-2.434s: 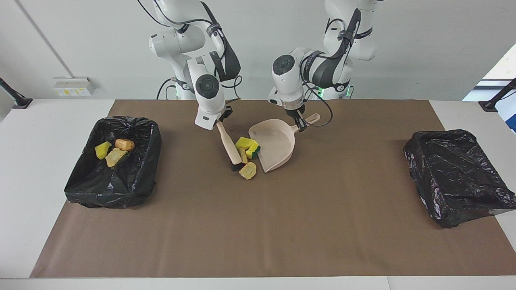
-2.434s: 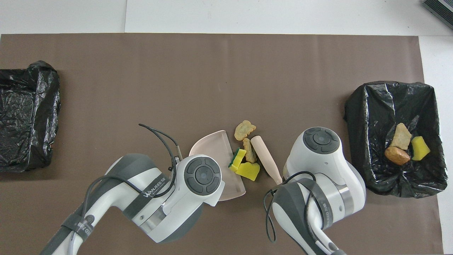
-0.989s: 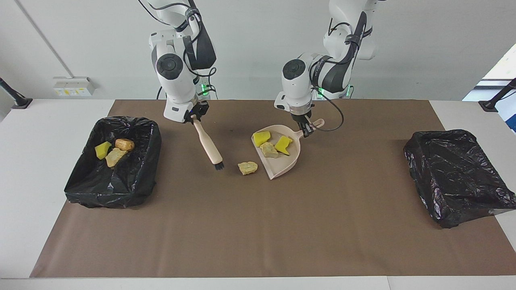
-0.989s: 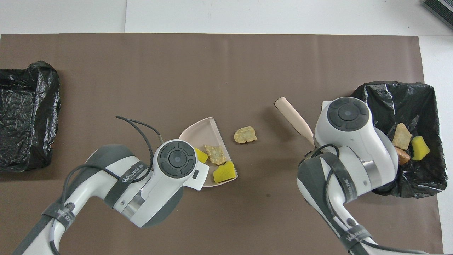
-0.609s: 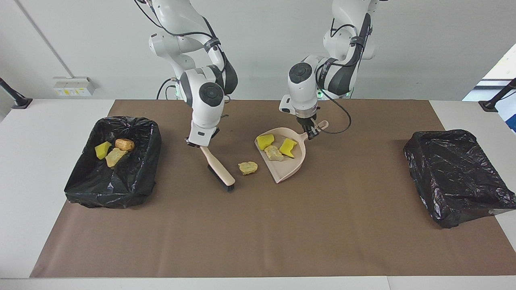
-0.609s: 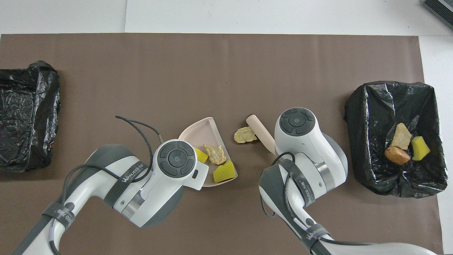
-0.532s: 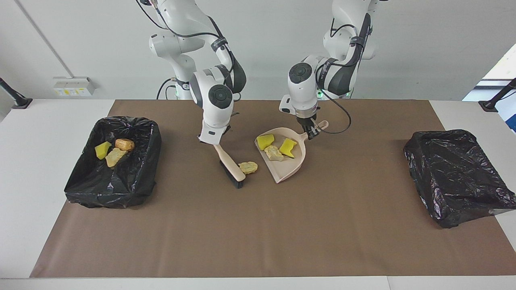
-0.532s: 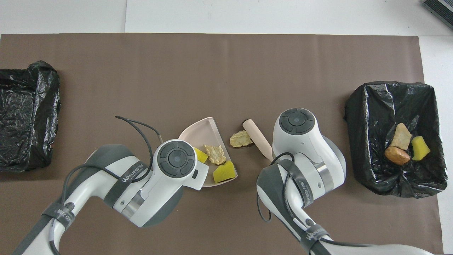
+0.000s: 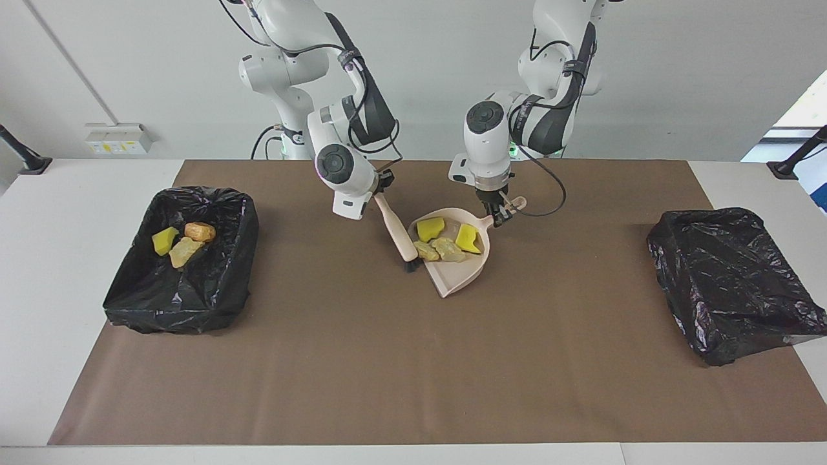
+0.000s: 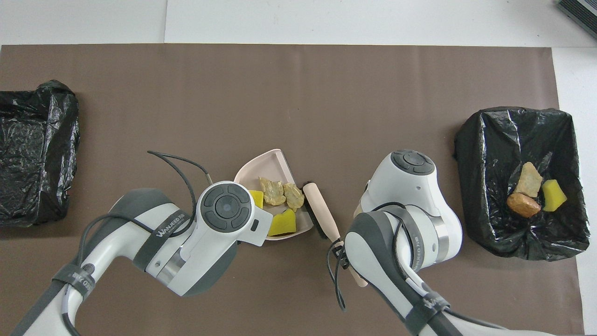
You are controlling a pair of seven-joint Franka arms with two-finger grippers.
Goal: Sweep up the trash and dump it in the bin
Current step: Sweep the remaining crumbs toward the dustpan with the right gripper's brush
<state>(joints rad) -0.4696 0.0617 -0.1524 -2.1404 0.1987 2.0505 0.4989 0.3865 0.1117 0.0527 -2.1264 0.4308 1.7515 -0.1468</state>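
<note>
- Sweeping is at its end, I think: the brush (image 9: 400, 234) has its dark bristles right at the open lip of the dustpan (image 9: 466, 271), so nothing can roll back out.
- Four bits of trash (image 9: 446, 248) sit in the pan: two yellow sponge chunks and two bready bits.
- Three more bits (image 9: 182, 241) lie in the black-lined bin (image 9: 213, 294) at the right arm's end of the table, at nine o'clock from the pan in the facing view.
- Another black-lined bin (image 9: 730, 284) sits at three o'clock, at the left arm's end. It looks empty.
- The right gripper (image 9: 380, 190) is clamped on the brush handle. The arm bends down from above, and the brush slants toward five o'clock.
- The left gripper (image 9: 496, 213) is clamped on the pan's handle. It points straight down and holds the pan low on the brown mat (image 9: 413, 361), so the pan stays put while the brush pushes.
- Next, I guess, the pan needs lifting level to a bin, or bits may slide off.
</note>
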